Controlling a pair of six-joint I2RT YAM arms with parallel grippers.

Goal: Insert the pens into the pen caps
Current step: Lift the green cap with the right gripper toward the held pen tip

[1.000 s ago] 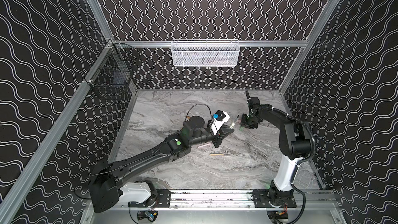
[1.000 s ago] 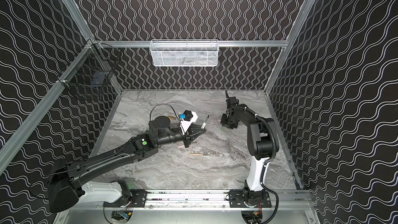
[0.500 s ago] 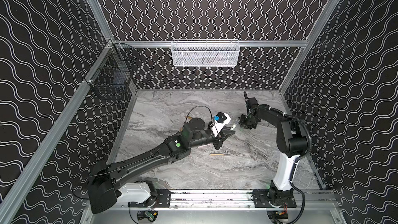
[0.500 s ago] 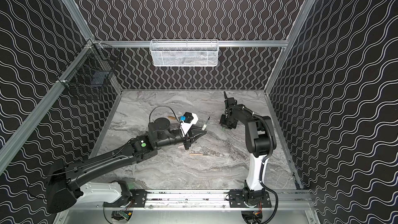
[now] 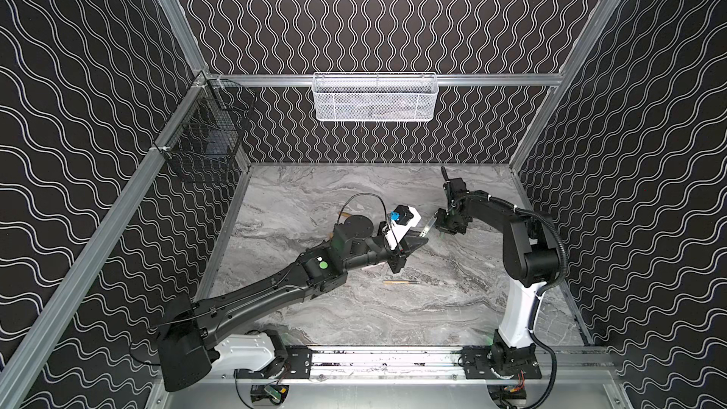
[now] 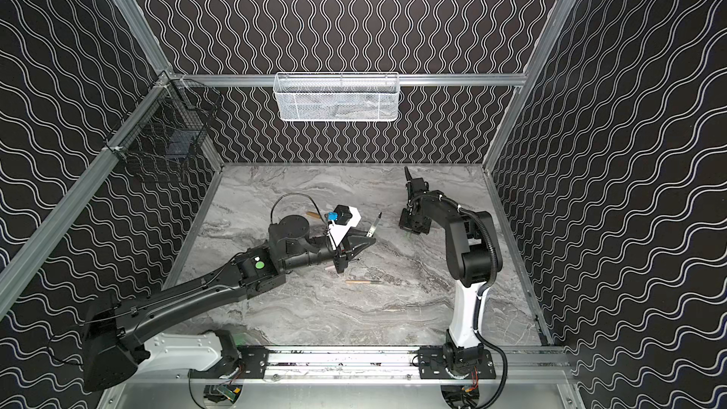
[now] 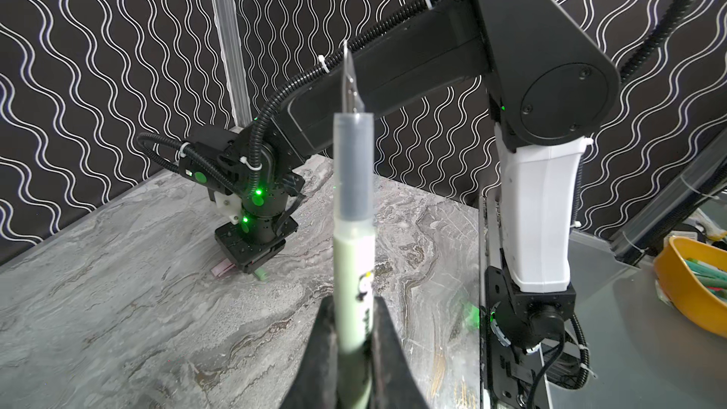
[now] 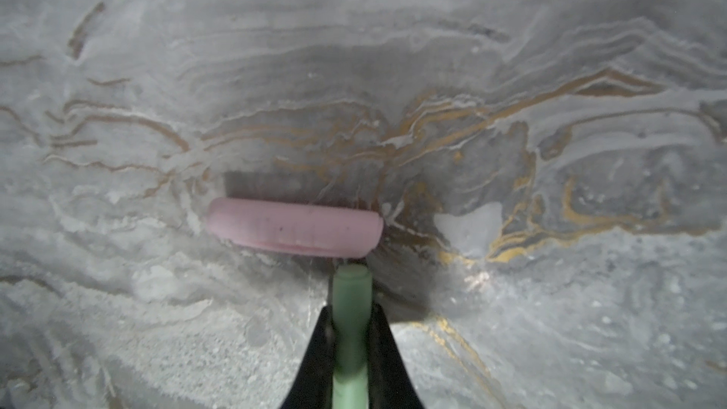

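01 – left gripper (image 7: 352, 302): black claw pressed together on the lower barrel of a slim pale green pen (image 7: 352, 238) that has a grey translucent grip section and a thin dark pointed tip. The pen is held clear of the surface, with its tip directed away from the wrist toward the right arm. In a top view it is placed over the middle of the grey marble-patterned tabletop (image 5: 354, 308).

02 – right gripper (image 8: 351, 322): lowered to the tabletop just right of the middle. A short pale green pen cap (image 8: 351, 293) is pinched between the black fingers, one on each side.

03 – short pale pink pen cap (image 8: 295, 228): laid flat on the marble, crosswise to the pale green pen cap, whose free end is pointed at its side. Whether the two touch cannot be told.

04 – tan-brown pen (image 5: 401, 282): laid flat on the tabletop, near the left gripper on the front side. It is held by neither claw, and its dark tip is uncapped and directed to the right.

05 – tan-brown piece (image 6: 314, 214): seen behind the left arm and partly hidden. Whether it is a pen or a cap cannot be told.

06 – pale pink stick (image 6: 329, 267): largely hidden under the left wrist.

07 – white mesh basket (image 5: 373, 96): hung on the back rail.

08 – black wire basket (image 5: 204, 147): hung on the left rail.
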